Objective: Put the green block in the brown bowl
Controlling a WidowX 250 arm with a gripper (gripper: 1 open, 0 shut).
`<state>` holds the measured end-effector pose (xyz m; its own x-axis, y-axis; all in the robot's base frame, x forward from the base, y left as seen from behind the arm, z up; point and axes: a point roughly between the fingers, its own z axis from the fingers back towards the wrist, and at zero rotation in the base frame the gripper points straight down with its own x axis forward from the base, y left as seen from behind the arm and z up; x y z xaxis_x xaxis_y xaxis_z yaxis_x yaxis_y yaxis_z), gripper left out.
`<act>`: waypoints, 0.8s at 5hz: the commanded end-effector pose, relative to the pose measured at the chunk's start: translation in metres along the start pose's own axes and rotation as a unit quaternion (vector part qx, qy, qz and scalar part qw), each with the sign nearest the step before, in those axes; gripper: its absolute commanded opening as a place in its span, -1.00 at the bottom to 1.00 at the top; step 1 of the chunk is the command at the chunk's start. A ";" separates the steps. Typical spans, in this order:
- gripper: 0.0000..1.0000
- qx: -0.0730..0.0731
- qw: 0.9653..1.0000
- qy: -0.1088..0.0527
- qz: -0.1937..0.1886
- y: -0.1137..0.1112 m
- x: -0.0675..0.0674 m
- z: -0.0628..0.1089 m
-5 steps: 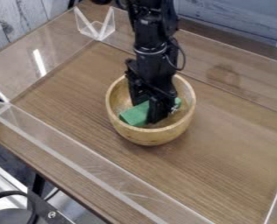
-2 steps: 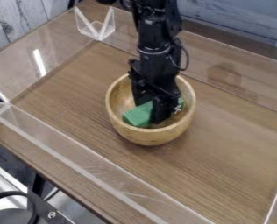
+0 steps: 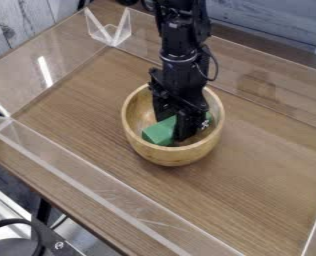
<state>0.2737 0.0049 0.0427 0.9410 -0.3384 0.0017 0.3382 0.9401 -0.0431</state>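
The brown bowl (image 3: 134, 141), round and light tan, sits near the middle of the wooden table. The green block (image 3: 157, 133) lies inside it, tilted against the bowl's inner floor. My gripper (image 3: 182, 124) points straight down into the bowl, its black fingers reaching over the block. The fingers cover the block's middle. I cannot make out whether they clamp the block or stand apart from it.
A clear acrylic wall (image 3: 67, 160) runs along the table's near-left edge, with another along the back. A clear plastic stand (image 3: 110, 27) is at the far left corner. Black cables (image 3: 25, 240) hang below the table's front-left edge.
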 end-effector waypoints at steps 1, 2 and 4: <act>-1.00 0.009 1.000 -0.022 -0.007 0.000 0.013 0.010; 1.00 0.008 1.000 -0.023 -0.005 0.000 0.014 0.015; 1.00 0.009 0.999 -0.031 0.000 0.000 0.015 0.025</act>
